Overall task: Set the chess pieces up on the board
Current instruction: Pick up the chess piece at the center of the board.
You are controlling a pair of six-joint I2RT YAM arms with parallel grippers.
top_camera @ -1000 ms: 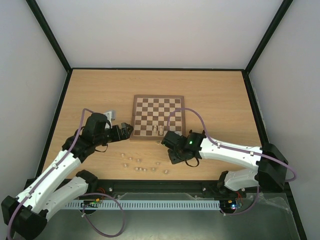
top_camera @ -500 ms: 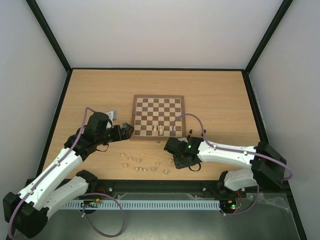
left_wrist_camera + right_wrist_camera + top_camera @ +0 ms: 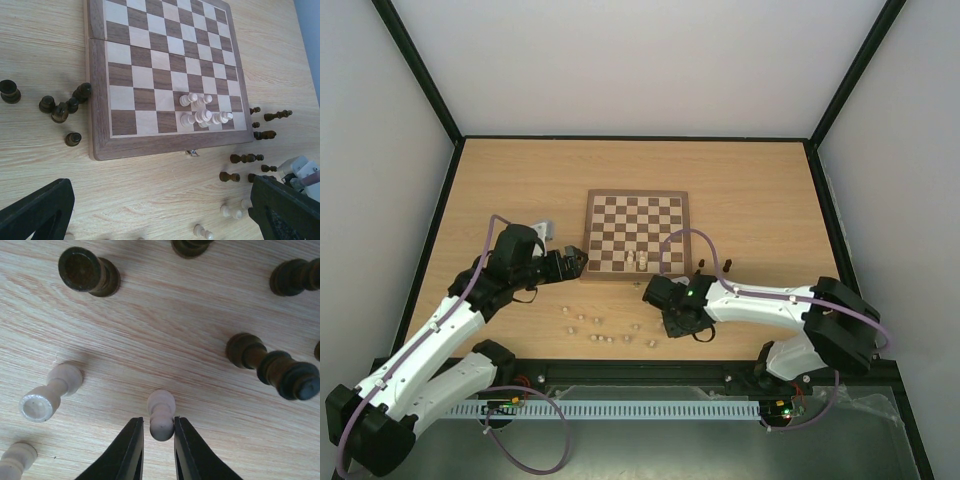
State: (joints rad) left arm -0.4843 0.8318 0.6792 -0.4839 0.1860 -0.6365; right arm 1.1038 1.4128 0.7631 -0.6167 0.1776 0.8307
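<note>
The board (image 3: 636, 194) lies mid-table, also seen in the left wrist view (image 3: 150, 60). Several cream chess pieces (image 3: 638, 259) stand clustered on its near rows (image 3: 204, 114). In the right wrist view my right gripper (image 3: 159, 432) has its fingers closed in on the head of a cream pawn (image 3: 161, 412) standing on the tabletop. From above, that gripper (image 3: 667, 318) points down just off the board's near right corner. My left gripper (image 3: 575, 262) hovers wide open by the board's near left corner, with nothing between its fingers (image 3: 37, 210).
Loose cream pieces (image 3: 595, 330) are scattered on the table in front of the board. Dark pieces lie around the right gripper (image 3: 272, 365) (image 3: 90, 272), and more stand left of the board (image 3: 60, 107). A cream piece stands upright nearby.
My right gripper has pulled back off the board's near edge, come down among the loose pieces and narrowed its fingers onto a cream pawn. The left arm has barely moved.
</note>
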